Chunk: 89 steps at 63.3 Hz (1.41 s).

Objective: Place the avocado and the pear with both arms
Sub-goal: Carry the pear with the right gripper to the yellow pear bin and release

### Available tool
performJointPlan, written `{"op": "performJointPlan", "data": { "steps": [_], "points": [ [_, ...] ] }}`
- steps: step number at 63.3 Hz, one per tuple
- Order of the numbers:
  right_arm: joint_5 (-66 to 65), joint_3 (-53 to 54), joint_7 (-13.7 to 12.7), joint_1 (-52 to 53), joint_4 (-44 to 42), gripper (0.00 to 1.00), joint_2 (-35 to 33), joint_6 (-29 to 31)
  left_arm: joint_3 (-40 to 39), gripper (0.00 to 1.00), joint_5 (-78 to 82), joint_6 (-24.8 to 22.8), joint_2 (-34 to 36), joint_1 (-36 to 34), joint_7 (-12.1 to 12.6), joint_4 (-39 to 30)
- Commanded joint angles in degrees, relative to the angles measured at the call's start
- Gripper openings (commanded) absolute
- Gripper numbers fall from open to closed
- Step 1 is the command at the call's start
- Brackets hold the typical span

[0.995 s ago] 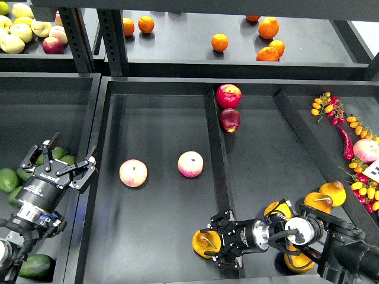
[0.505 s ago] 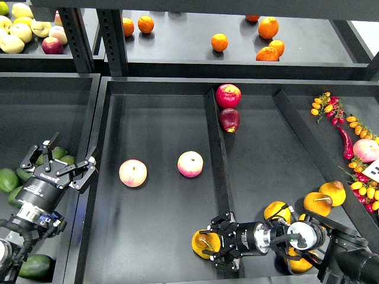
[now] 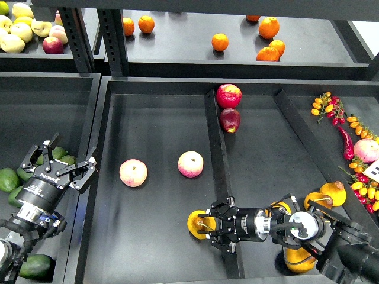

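The central tray (image 3: pixel 154 248) holds two peaches (image 3: pixel 133 173), with two red apples (image 3: pixel 228 96) against its divider (image 3: pixel 217 160). The right gripper (image 3: pixel 208 228) reaches across that divider, fingers clamped on the pear (image 3: pixel 195 223) low in the central tray. The left gripper (image 3: pixel 66 158) hangs spread wide and empty above the avocado (image 3: pixel 57 154) in the left bin (image 3: pixel 35 106). More pears (image 3: pixel 333 192) lie at right.

One head-height view looks forward and steeply down, close over the black tray (image 3: pixel 154 248) and shelves (image 3: pixel 177 59).
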Motion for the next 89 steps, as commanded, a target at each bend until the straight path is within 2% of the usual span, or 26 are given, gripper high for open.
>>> {"op": "performJointPlan", "data": {
  "steps": [1, 11, 48, 89],
  "points": [
    [-0.25, 2.28, 0.0, 0.04, 0.97, 0.19, -1.29, -0.05, 0.46, 0.99, 0.12, 0.0, 0.0, -0.03, 0.0, 0.03],
    [-0.17, 3.24, 0.0, 0.04, 2.73, 0.19, -3.31, -0.14, 0.9, 0.99, 0.21, 0.0, 0.0, -0.03, 0.0, 0.03],
    [0.27, 6.23, 0.0, -3.39, 7.92, 0.2, -17.72, 0.74, 1.25, 0.99, 0.56, 0.0, 0.0, -0.03, 0.0, 0.12],
    [-2.19, 5.36, 0.0, -12.53, 7.92, 0.22, -17.81, 1.35, 1.42, 0.99, 0.56, 0.0, 0.0, -0.11, 0.0, 0.21]
  ]
}}
